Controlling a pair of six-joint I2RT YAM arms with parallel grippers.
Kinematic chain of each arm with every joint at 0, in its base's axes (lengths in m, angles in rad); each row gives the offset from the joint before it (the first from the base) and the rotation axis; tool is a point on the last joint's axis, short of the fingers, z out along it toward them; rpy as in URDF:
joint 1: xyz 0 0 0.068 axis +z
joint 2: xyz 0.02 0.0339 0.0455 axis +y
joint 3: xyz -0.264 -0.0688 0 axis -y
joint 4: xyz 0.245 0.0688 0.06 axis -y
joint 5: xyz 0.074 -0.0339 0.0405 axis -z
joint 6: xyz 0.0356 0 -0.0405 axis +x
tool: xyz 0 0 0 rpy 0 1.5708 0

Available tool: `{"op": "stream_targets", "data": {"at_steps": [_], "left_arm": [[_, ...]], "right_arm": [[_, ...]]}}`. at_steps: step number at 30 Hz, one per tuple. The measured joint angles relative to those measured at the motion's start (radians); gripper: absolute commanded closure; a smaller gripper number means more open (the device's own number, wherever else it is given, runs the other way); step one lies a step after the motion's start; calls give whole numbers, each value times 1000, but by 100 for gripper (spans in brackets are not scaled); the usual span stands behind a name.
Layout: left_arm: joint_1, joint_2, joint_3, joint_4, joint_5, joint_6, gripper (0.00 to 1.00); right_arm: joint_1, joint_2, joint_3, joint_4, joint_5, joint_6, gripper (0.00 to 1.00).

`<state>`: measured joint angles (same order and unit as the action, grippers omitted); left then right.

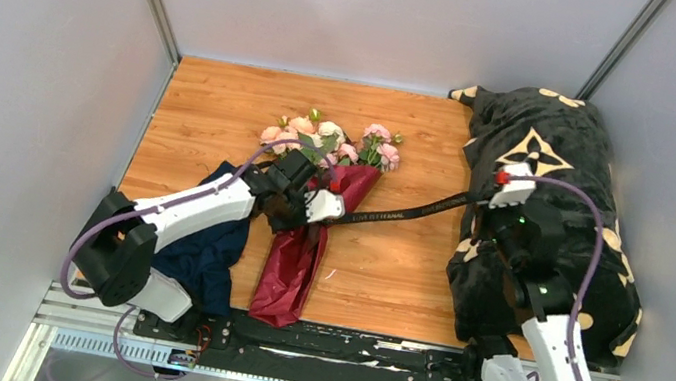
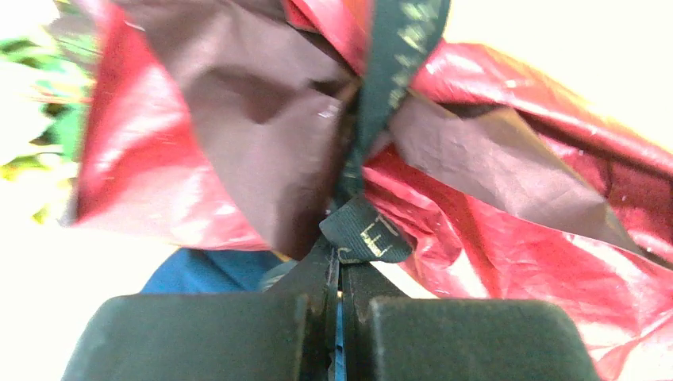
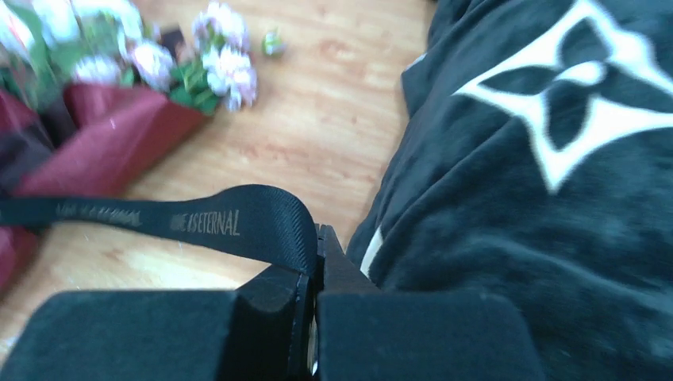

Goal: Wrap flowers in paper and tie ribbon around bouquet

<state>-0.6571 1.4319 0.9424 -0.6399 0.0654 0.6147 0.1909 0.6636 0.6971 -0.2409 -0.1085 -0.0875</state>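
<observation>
Three pale grey panels (image 1: 31, 54) box the scene in at nine, twelve and three o'clock, with metal posts at the back corners. Between them lies a tabletop (image 1: 383, 268) of orange-brown wood grain, edged at six o'clock by a slotted metal rail (image 1: 339, 361). At about eight o'clock a navy cloth (image 1: 203, 256) lies crumpled on the wood under the left arm. Just right of it, near the centre, the left gripper (image 2: 336, 258) is clamped tight on one end of the ribbon (image 1: 401, 212), right against the pinched waist of the paper (image 1: 292, 270). The burgundy sheet forms a cone lying flat, its tail towards six o'clock. The flowers (image 1: 331, 139) spill from its mouth towards twelve, so the bouquet (image 1: 335, 185) sits mid-table. From there the black ribbon, printed with pale lettering, stretches off the wood towards three o'clock. There the right gripper (image 3: 317, 242) is pinched closed on its other end. That gripper hangs over a black blanket (image 1: 562, 153) with cream flower shapes, heaped along the right side against the panel.
</observation>
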Motion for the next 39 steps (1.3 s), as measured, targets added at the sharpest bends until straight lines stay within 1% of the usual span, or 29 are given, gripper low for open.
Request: {"op": "stream_targets", "data": {"at_steps": [3, 7, 8, 10, 13, 15, 17, 18, 20, 22, 24, 25, 26, 28, 31, 33, 36, 37, 38, 39], "left_arm": [[0, -49, 24, 29, -8, -24, 100], [16, -85, -31, 86, -79, -21, 100], [35, -83, -65, 105, -97, -20, 100], [84, -68, -122, 120, -130, -20, 100], [175, -56, -223, 154, -183, -6, 100], [220, -60, -301, 210, -211, 19, 100], [246, -84, -354, 271, -259, 59, 100], [260, -97, -381, 308, -284, 74, 100], [277, -120, -439, 384, -335, 114, 100], [295, -146, -490, 456, -369, 150, 100], [314, -171, -522, 490, -379, 172, 100], [329, -193, -544, 505, -385, 185, 100], [338, -211, -560, 511, -393, 195, 100], [349, -235, -583, 511, -409, 210, 100], [383, -256, -596, 504, -426, 240, 100], [439, -253, -594, 503, -428, 261, 100], [520, -243, -572, 467, -428, 278, 100], [532, -245, -558, 437, -418, 282, 100], [538, -253, -543, 402, -394, 286, 100], [537, -269, -528, 368, -363, 287, 100]], "right_arm": [[-103, -59, 27, 40, -71, 83, 100], [-154, -44, 155, 116, -137, 192, 100], [-166, -32, 198, 173, -155, 232, 100], [-194, -23, 222, 251, -175, 282, 100], [-267, -15, 223, 341, -202, 351, 100], [-357, -5, 205, 389, -232, 413, 100], [-488, 11, 176, 451, -284, 509, 100], [-575, 27, 147, 517, -328, 589, 100], [-694, 70, 75, 650, -385, 741, 100], [-768, 128, 0, 772, -431, 886, 100], [-843, 205, -64, 893, -483, 1015, 100], [-896, 268, -93, 941, -498, 1078, 100], [-924, 301, -106, 943, -502, 1100, 100], [-950, 314, -108, 904, -499, 1092, 100], [-952, 260, -87, 830, -497, 1032, 100], [-948, 213, -83, 824, -497, 997, 100], [-933, 199, -75, 797, -497, 935, 100], [-904, 202, -49, 737, -488, 877, 97], [-853, 208, -10, 659, -473, 797, 89], [-760, 218, 43, 569, -447, 696, 81]]}}
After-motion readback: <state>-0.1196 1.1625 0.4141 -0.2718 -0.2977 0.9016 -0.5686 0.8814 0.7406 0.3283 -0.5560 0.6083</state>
